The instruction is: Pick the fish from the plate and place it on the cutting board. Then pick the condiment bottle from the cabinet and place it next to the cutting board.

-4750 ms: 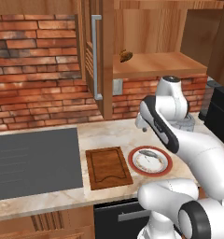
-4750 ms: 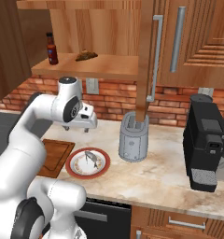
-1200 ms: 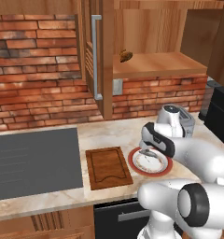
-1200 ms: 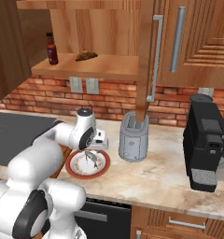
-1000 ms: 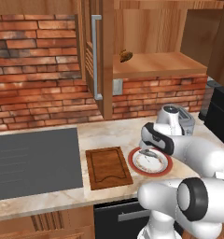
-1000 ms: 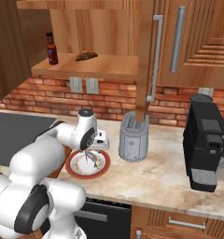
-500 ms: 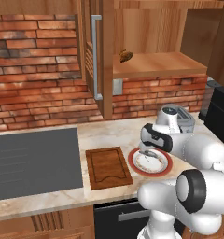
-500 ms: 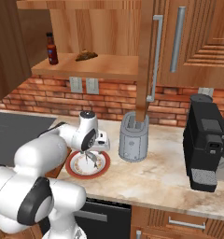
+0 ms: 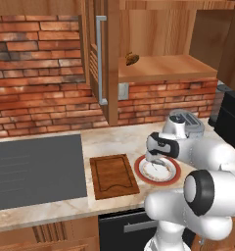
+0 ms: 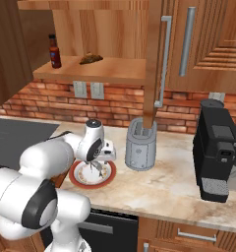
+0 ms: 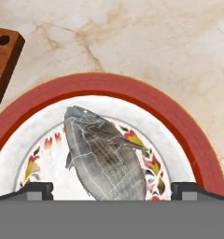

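Note:
The silver-grey fish (image 11: 104,158) lies in the middle of the red-rimmed plate (image 11: 132,91). My gripper (image 11: 112,189) hangs just above it, open, one fingertip (image 11: 32,189) on each side of the fish and nothing gripped. On the counter, the gripper (image 9: 156,161) points down over the plate (image 9: 176,175), which sits right of the dark brown cutting board (image 9: 113,175). From the other side, the gripper (image 10: 96,167) hovers low over the plate (image 10: 78,178). The condiment bottle (image 10: 54,51) stands at the left end of the cabinet shelf (image 10: 105,69).
A grey toaster (image 10: 141,144) stands just right of the plate, with a black coffee machine (image 10: 218,157) further right. The grey stovetop (image 9: 36,169) lies left of the board. A brown lump (image 10: 91,58) sits on the shelf. The open cabinet door (image 9: 101,59) hangs above the board.
The hand has sunk a little lower toward the plate over the last second. Its jaws have stayed open and the fish has not moved.

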You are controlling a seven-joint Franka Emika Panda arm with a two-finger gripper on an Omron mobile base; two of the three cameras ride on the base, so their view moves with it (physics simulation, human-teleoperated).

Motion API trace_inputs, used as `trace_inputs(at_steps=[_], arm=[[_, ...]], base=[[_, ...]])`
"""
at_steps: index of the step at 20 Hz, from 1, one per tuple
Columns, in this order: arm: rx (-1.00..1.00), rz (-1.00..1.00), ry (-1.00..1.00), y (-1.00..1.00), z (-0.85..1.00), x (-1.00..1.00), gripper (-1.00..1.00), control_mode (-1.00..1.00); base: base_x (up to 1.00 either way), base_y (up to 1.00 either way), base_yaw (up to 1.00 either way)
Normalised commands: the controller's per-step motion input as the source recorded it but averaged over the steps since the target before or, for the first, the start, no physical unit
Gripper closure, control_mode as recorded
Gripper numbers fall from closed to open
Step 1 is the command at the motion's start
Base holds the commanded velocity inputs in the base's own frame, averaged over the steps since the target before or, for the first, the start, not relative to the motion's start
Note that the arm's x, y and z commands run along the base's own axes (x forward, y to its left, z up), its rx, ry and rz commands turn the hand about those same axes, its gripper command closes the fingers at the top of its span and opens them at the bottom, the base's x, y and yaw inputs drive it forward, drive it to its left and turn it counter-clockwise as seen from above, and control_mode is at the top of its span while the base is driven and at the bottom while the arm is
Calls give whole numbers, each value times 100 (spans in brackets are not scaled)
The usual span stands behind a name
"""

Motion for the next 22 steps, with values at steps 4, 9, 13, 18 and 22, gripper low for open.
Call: trace_inputs(at_steps=[4,9,13,18,22], arm=[[0,3,0,0,-13,6,-100,-100],[0,3,0,0,-13,6,-100,-100],[0,3,0,0,-14,5,-100,-100],[0,3,0,0,-14,5,-100,-100],[0,3,0,0,-14,2,-100,-100]], base=[[0,0,0],[0,0,0],[0,0,0],[0,0,0],[0,0,0]])
